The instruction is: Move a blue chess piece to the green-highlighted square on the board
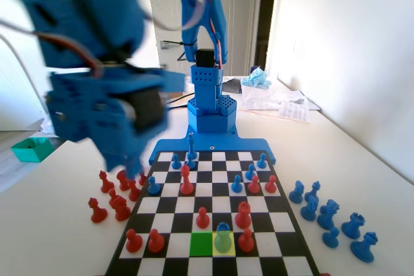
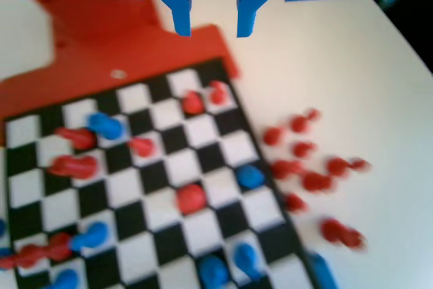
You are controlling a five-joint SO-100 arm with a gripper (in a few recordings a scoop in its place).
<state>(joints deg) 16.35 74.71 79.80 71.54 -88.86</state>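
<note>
two blue fingers (image 2: 211, 15) hang apart with nothing between them, over the table just beside the board (image 2: 162, 167). well away from them, the blue chess piece (image 1: 223, 238) stands on the yellow square (image 1: 224, 245), just beside the green-highlighted square (image 1: 201, 244), with red pawns (image 2: 311, 167) scattered on the surface (image 2: 338, 86) below the fingers.

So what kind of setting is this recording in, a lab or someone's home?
Most likely an ordinary room in a home or office rather than a formal lab: the board lies on a plain pale table by a white wall, a doorway opens behind the arm, and loose papers lie at the far end.
</note>
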